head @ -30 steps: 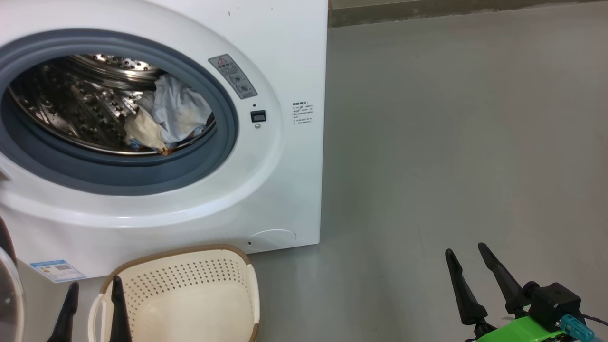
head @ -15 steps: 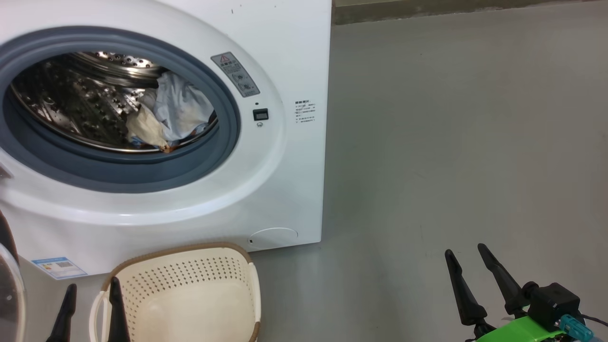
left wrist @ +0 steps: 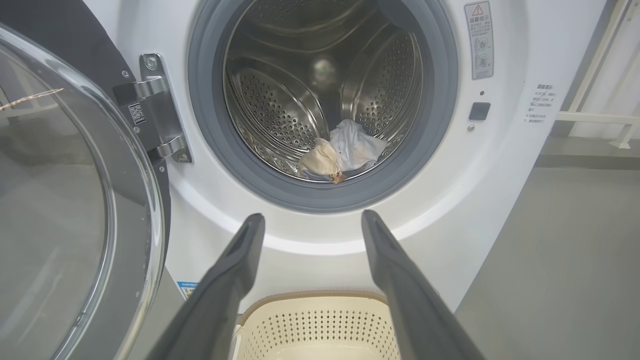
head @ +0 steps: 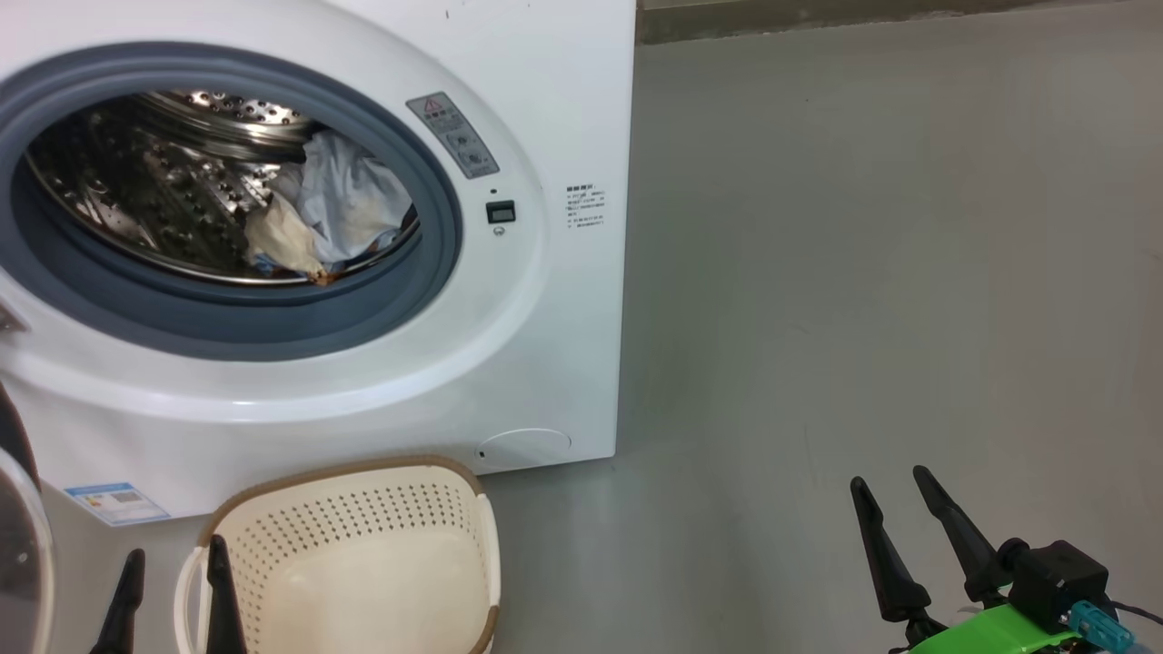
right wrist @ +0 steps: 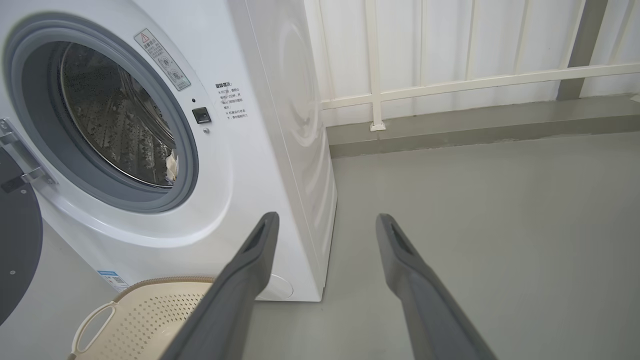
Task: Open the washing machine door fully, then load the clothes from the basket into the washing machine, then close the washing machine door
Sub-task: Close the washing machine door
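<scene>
The white washing machine (head: pixel 563 118) stands open, its steel drum (left wrist: pixel 280 100) showing. The clothes (head: pixel 336 213), a pale blue-white piece and a cream piece, lie low in the drum, also clear in the left wrist view (left wrist: pixel 345 152). The washing machine door (left wrist: pixel 60 200) hangs swung out on its hinge at the left, with a sliver of it at the head view's left edge (head: pixel 18 545). The cream basket (head: pixel 363 563) sits on the floor before the machine with nothing in it. My left gripper (head: pixel 173 563) is open above the basket's left handle. My right gripper (head: pixel 895 495) is open over bare floor.
Grey floor (head: pixel 863 272) stretches to the right of the machine. A white railing (right wrist: pixel 450 80) and a low kerb run along the back wall. The round filter cap (head: pixel 525 447) sits low on the machine's front.
The whole head view has shifted slightly, so the machine and basket sit a little higher and further right. Both grippers stay open and have moved a little.
</scene>
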### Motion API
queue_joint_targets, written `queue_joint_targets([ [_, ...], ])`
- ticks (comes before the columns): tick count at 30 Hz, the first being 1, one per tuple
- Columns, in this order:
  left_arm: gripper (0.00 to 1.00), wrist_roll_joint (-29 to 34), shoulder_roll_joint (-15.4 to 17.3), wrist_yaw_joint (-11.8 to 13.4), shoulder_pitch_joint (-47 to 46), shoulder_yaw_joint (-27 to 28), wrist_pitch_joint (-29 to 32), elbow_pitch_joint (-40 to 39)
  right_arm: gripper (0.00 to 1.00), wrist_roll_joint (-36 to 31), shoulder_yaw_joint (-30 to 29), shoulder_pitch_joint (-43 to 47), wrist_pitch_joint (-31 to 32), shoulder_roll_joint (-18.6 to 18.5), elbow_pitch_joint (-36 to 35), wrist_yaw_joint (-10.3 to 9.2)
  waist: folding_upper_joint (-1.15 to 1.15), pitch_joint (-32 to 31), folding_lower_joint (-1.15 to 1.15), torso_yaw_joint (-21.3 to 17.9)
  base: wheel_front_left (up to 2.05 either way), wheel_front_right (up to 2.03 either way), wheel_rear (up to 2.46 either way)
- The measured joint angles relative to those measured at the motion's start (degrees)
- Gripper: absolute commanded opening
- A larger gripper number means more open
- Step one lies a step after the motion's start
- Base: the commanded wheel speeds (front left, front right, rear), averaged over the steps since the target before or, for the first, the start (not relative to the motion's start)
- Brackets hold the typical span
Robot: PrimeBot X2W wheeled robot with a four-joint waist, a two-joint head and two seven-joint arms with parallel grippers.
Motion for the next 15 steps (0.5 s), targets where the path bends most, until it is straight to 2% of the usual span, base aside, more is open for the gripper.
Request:
queue_joint_targets([
  [6,1.00,0.0,0.0,0.4,-0.4,0.0,0.0,0.3,1.00,0.0,0.0,-0.2,0.0,0.0,0.1,0.00,0.00,-0.1,0.00,0.1,-1.51,1.51,0.00],
  [15,1.00,0.1,0.0,0.4,-0.6,0.1,0.0,0.4,1.00,0.0,-0.2,-0.3,0.0,0.0,0.4,0.00,0.00,-0.3,0.00,0.2,-2.11,2.11,0.00],
])
